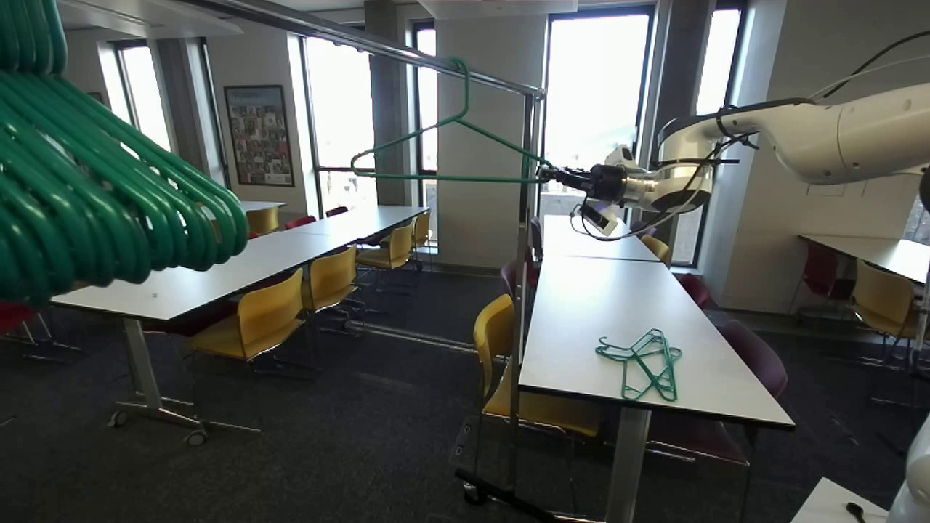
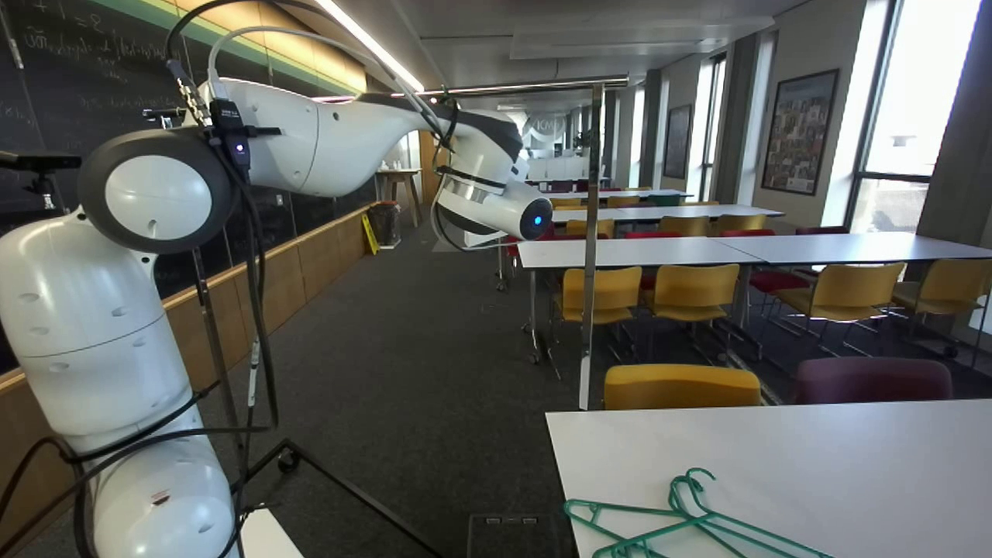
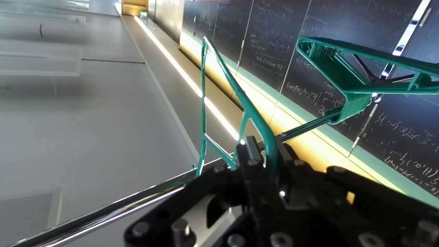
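Hanger [image 1: 450,177] in gripper [image 1: 548,174], more hangers [image 1: 638,356] on table [image 1: 596,301]

Arm [image 1: 835,136] aloft — tool [image 3: 267,151] mid-grip

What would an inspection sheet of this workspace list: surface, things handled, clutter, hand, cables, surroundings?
Surface: white table, seen in both exterior views.
Job's things: single green hanger hooked on the metal rail; hanger bunch hangs apart from it on the same rail.
Clutter: loose green hangers lying crossed on the white table.
Hand: closed on one end of the single green hanger.
Cables: black cables run along the robot arm, partly in slack loops.
Surroundings: yellow chairs, chalkboard with writing, windows.
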{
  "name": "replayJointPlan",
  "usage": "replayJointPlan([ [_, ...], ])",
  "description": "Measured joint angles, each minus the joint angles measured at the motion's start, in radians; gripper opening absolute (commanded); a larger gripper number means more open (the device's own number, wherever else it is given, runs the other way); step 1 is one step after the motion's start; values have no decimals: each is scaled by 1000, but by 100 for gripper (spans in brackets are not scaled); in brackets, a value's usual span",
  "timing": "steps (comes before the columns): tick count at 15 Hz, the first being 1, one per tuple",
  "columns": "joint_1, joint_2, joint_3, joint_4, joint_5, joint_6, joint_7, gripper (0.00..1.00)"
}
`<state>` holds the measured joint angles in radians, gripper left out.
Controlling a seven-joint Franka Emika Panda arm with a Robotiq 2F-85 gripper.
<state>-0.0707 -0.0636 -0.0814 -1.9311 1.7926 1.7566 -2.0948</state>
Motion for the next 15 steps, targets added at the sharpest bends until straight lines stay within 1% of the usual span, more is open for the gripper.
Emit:
replayJointPlan([
  [2, -2, -4, 0, -2, -3, 0, 0, 2],
  [10, -5, -15, 0, -2, -24, 0, -2, 2],
  [15, -10, -85, 0, 13, -45, 0, -3, 2],
])
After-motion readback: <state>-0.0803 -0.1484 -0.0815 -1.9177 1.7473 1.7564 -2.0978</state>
